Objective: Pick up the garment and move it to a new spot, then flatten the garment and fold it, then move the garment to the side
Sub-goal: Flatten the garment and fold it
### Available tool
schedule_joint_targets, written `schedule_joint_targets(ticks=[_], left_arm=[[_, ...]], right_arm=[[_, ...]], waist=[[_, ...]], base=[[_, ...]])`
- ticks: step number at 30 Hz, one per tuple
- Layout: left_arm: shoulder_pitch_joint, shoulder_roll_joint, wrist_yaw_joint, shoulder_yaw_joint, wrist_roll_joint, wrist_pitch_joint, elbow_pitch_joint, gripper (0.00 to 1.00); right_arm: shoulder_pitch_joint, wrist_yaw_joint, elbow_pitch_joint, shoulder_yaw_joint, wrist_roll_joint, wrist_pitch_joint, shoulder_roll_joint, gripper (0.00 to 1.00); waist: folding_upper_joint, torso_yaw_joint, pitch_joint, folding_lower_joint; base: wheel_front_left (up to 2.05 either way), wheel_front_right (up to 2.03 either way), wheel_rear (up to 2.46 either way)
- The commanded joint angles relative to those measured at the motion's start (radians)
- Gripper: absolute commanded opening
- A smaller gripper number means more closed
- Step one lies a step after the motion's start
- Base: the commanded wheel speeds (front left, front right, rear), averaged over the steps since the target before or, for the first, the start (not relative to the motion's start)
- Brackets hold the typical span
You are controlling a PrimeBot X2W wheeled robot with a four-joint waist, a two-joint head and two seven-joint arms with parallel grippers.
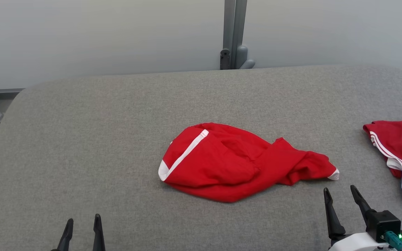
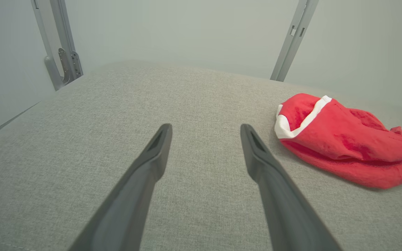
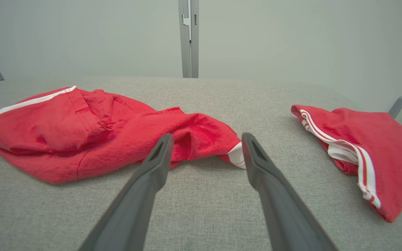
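A crumpled red garment with white trim (image 1: 236, 164) lies in a heap at the middle of the grey padded table (image 1: 82, 139); it also shows at the right of the left wrist view (image 2: 344, 143) and across the left of the right wrist view (image 3: 92, 136). My right gripper (image 1: 340, 193) is open, just short of the garment's white-tipped right end (image 3: 236, 156), not touching it. My left gripper (image 1: 82, 223) is open near the front edge, well to the left of the garment, with bare table between its fingers (image 2: 159, 153).
A second red garment with white stripes (image 1: 400, 153) lies folded at the table's right edge, also in the right wrist view (image 3: 365, 153). A grey post with a bracket (image 1: 234, 35) stands behind the table against a pale wall.
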Motion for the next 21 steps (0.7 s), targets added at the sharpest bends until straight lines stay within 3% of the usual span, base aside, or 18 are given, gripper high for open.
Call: schedule_joint_targets(ticks=[1,10,14,21], left_arm=[[-0.009,-0.002,-0.005,-0.002,0.003,0.000,0.004,1.00],[-0.150,0.011,-0.024,-0.097,0.019,0.000,0.059,1.00],[-0.389,0.068,-0.026,-0.293,-0.045,0.041,0.187,1.00],[-0.532,0.142,-0.025,-0.443,-0.205,0.078,0.350,1.00]], right_arm=[[-0.003,-0.002,-0.001,0.016,0.003,0.000,-0.002,1.00],[-0.036,-0.002,-0.007,0.018,-0.014,0.000,-0.002,1.00],[-0.063,-0.002,-0.012,0.015,-0.008,0.000,-0.002,1.00],[-0.090,-0.002,-0.006,0.030,0.007,0.000,-0.002,1.00]], waist=[[0.0083,-0.007,0.005,0.0000],[0.0083,-0.085,0.053,0.0000],[0.0083,-0.157,0.124,0.0000],[0.0083,-0.223,0.153,0.0000]], base=[[0.00,0.00,0.00],[0.00,0.00,0.00],[0.00,0.00,0.00],[0.00,0.00,0.00]])
